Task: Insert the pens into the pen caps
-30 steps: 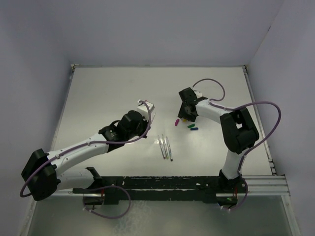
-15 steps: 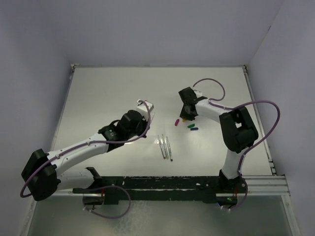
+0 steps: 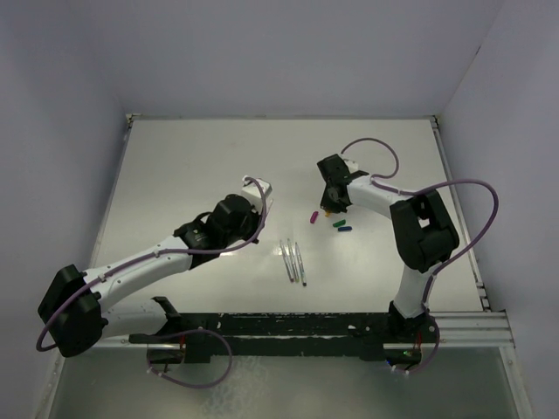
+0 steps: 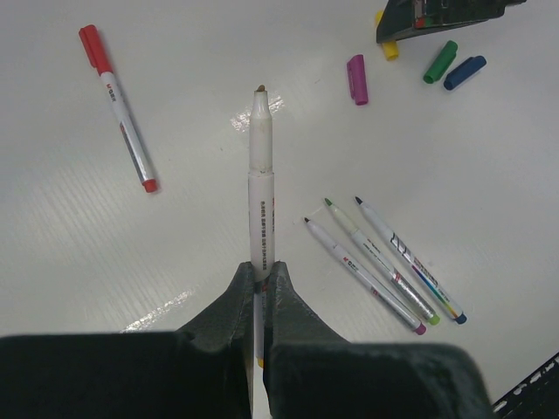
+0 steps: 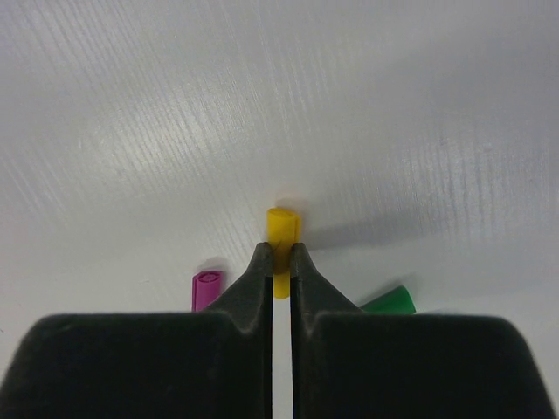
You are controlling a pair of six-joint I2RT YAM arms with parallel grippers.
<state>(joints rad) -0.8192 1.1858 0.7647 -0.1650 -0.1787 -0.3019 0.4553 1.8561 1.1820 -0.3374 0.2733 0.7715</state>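
Left gripper (image 4: 262, 269) clamped on an uncapped pen (image 4: 260, 166), shaft pointing straight out from its jaws — right gripper (image 5: 280, 253) pinches the yellow cap (image 5: 281, 223), just past the purple cap (image 5: 207, 289) from the pen's tip

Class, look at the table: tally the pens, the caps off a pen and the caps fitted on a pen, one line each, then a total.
Pens: 5 (red pen, held pen, purple pen, green pen, blue pen)
Caps off a pen: 4 (purple cap, yellow cap, green cap, blue cap)
Caps on a pen: 1 (red cap)
Total: 10
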